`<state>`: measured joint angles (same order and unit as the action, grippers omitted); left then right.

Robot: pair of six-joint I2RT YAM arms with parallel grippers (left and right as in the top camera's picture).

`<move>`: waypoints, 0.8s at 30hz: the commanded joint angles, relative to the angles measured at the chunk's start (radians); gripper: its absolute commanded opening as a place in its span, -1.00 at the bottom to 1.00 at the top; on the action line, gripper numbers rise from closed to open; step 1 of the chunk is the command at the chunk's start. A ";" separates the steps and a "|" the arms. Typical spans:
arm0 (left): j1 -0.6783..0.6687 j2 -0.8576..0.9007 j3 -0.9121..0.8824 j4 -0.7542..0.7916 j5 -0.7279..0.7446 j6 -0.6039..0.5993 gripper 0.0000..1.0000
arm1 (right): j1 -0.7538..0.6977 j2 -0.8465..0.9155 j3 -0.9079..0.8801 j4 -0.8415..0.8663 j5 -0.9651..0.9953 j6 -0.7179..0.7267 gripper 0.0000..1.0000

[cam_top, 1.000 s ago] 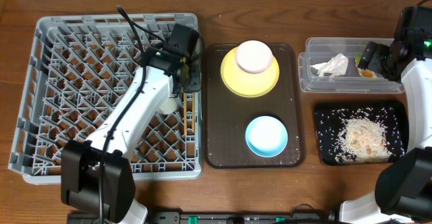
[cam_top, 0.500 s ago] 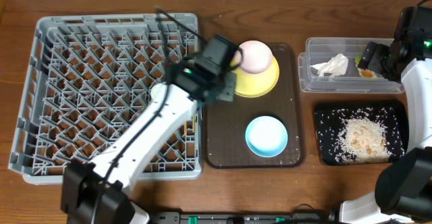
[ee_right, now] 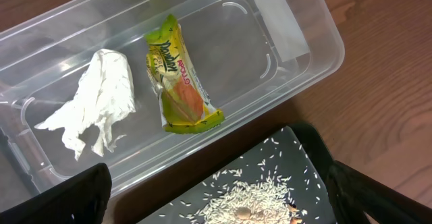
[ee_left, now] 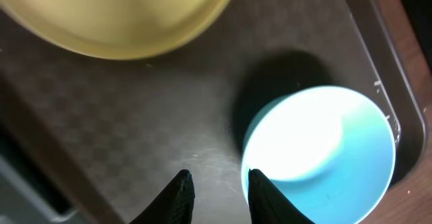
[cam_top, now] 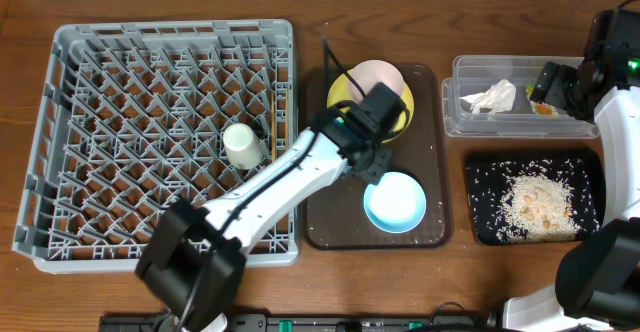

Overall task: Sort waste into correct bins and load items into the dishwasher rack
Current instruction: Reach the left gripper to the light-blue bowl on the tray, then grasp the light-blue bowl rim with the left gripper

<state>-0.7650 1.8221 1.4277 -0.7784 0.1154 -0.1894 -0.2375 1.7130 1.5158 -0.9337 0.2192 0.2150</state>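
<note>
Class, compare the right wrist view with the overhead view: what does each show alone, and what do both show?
Right wrist only: the green-and-yellow snack wrapper whole, its print showing. Overhead only: the grey rack holding the white cup, plus yellow plate, pink bowl and light blue bowl on the brown tray. Both: clear tub, crumpled napkin, black tray of rice.

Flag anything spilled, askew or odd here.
Nothing stands out. The rice is scattered loosely but stays inside the black tray. The napkin and wrapper lie in the clear tub. The white cup sits among the pegs of the rack.
</note>
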 commanded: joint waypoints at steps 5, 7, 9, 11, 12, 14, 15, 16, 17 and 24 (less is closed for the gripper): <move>-0.044 0.070 -0.003 -0.002 0.031 0.016 -0.40 | -0.006 -0.020 0.019 -0.002 0.016 -0.011 0.99; -0.054 0.088 -0.003 -0.003 0.031 0.017 -0.39 | -0.006 -0.020 0.019 -0.002 0.016 -0.011 0.99; -0.065 0.105 -0.003 -0.003 0.031 0.017 -0.39 | -0.006 -0.020 0.019 -0.001 0.016 -0.011 0.98; -0.071 0.121 -0.003 -0.003 0.027 0.017 -0.41 | -0.006 -0.020 0.019 -0.002 0.016 -0.011 0.99; -0.071 0.125 -0.003 -0.006 0.018 0.017 -0.47 | -0.006 -0.020 0.019 -0.002 0.016 -0.011 0.99; -0.070 0.126 -0.003 -0.006 -0.023 0.016 -0.71 | -0.006 -0.020 0.019 -0.002 0.016 -0.011 0.99; -0.069 0.126 -0.003 -0.006 -0.059 0.017 -0.74 | -0.006 -0.020 0.019 -0.002 0.016 -0.011 0.99; -0.069 0.126 -0.003 -0.006 -0.098 0.016 -0.75 | -0.006 -0.020 0.019 -0.001 0.016 -0.011 0.98; -0.069 0.126 -0.003 -0.007 -0.131 0.016 -0.77 | -0.006 -0.020 0.019 -0.001 0.016 -0.011 0.98; -0.047 0.126 -0.003 -0.032 -0.467 0.017 -0.89 | -0.006 -0.020 0.019 -0.002 0.016 -0.011 0.99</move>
<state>-0.8326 1.9415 1.4273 -0.8047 -0.1368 -0.1791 -0.2375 1.7130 1.5158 -0.9337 0.2192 0.2153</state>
